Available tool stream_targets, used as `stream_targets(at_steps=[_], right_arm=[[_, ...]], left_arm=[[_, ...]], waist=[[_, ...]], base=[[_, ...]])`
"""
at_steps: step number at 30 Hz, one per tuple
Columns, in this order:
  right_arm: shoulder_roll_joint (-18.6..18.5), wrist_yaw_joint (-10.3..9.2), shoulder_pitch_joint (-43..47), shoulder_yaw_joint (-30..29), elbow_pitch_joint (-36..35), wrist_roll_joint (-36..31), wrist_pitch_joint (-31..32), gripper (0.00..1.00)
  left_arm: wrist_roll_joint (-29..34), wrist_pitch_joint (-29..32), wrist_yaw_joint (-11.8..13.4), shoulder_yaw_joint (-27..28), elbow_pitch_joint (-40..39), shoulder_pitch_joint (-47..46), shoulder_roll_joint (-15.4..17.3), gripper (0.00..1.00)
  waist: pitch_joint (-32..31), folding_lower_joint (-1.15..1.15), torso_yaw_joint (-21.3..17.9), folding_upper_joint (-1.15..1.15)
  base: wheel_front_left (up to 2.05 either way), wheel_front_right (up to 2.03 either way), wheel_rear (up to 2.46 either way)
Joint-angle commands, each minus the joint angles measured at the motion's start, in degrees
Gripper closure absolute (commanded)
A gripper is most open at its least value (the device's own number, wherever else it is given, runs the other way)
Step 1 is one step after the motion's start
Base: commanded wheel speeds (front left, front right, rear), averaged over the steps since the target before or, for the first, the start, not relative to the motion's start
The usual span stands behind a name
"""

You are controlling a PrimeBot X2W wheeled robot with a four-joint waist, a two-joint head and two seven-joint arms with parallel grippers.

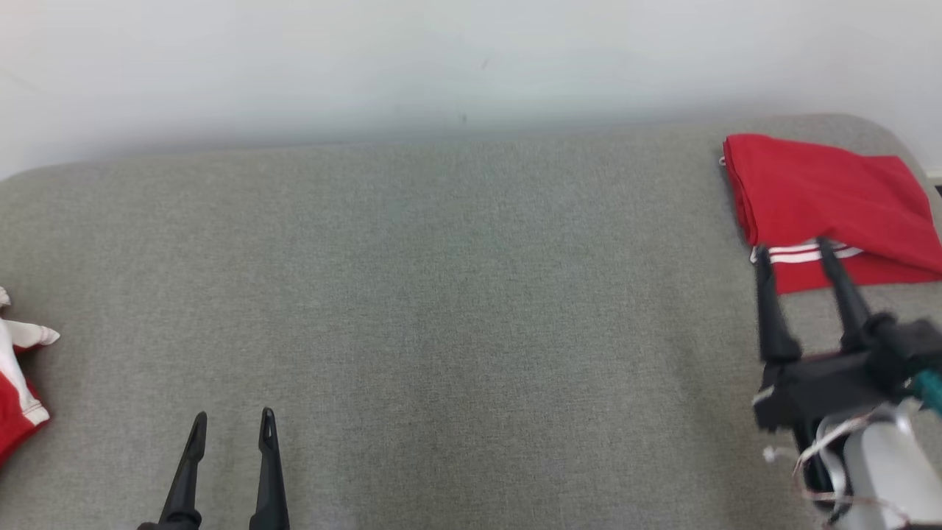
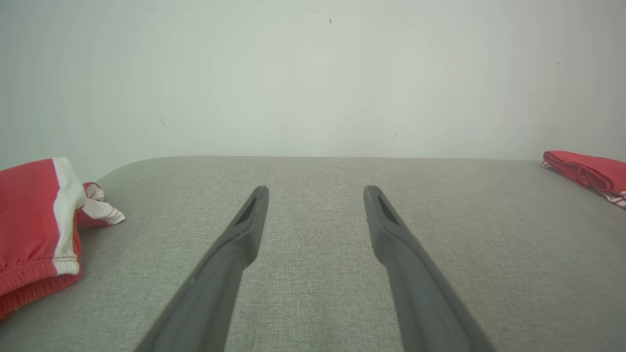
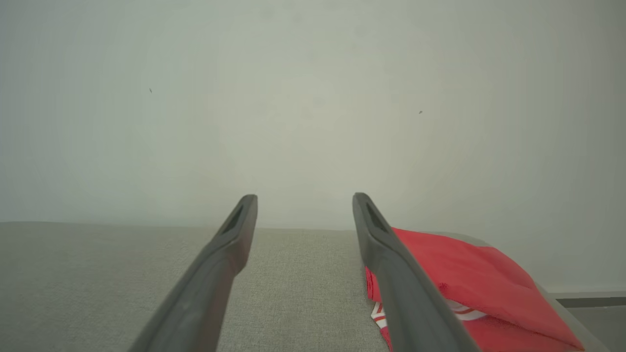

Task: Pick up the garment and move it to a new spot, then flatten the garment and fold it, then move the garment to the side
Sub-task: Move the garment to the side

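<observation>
A folded red garment point(image 1: 824, 195) with white stripes along its near edge lies at the far right of the grey cloth surface point(image 1: 456, 294). It also appears in the left wrist view as the garment point(image 2: 587, 171) and in the right wrist view as the garment point(image 3: 464, 274). My right gripper point(image 1: 792, 249) is open just in front of it, fingertips over its striped near edge, holding nothing. In the right wrist view the right gripper point(image 3: 304, 197) has bare surface and wall between its fingers. My left gripper point(image 1: 232, 416) is open and empty at the lower left; the left gripper point(image 2: 316, 190) points across bare surface.
A second, crumpled red and white garment point(image 1: 15, 383) lies at the left edge, seen closer as the crumpled garment point(image 2: 34, 225). A pale wall point(image 1: 471, 66) runs behind the surface's far edge. The surface rounds off at its far right corner, beside the folded garment.
</observation>
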Motion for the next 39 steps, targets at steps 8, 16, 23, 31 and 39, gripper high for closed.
stream_targets(at_steps=[8, 16, 23, 31, 39], right_arm=[[7.2, -0.15, 10.18, -3.65, -5.85, -3.48, -0.06, 0.0], [12.42, -0.15, 18.13, -4.37, -8.71, -4.71, -0.07, 0.0], [13.52, -0.15, 20.56, -2.39, -7.4, -5.81, -0.07, 0.0], [13.75, -0.15, 21.7, -0.51, -5.38, -5.14, -0.07, 0.0], [13.78, -0.15, 22.35, 0.42, -4.68, -3.27, -0.07, 0.0]], left_arm=[[-1.08, -0.18, -0.16, 0.59, 2.36, 0.62, -0.05, 0.0], [-1.2, -0.18, -0.05, 0.53, 5.07, 1.87, -0.04, 0.0], [-0.21, -0.18, 0.26, 0.58, 6.96, 2.43, -0.03, 0.0], [-0.08, -0.18, 0.94, 0.91, 9.04, 1.67, -0.04, 0.0], [-0.06, -0.18, 1.35, 1.01, 9.66, 1.35, -0.04, 0.0]], waist=[[-2.13, 0.02, 0.33, 0.01], [-4.28, 0.02, 0.32, 0.01], [-5.28, 0.02, 0.57, 0.01], [-5.54, 0.02, 1.9, 0.01], [-5.61, 0.02, 2.49, 0.01]], base=[[0.0, 0.0, 0.0], [0.0, 0.0, 0.0], [0.0, 0.0, 0.0], [0.0, 0.0, 0.0], [0.0, 0.0, 0.0]])
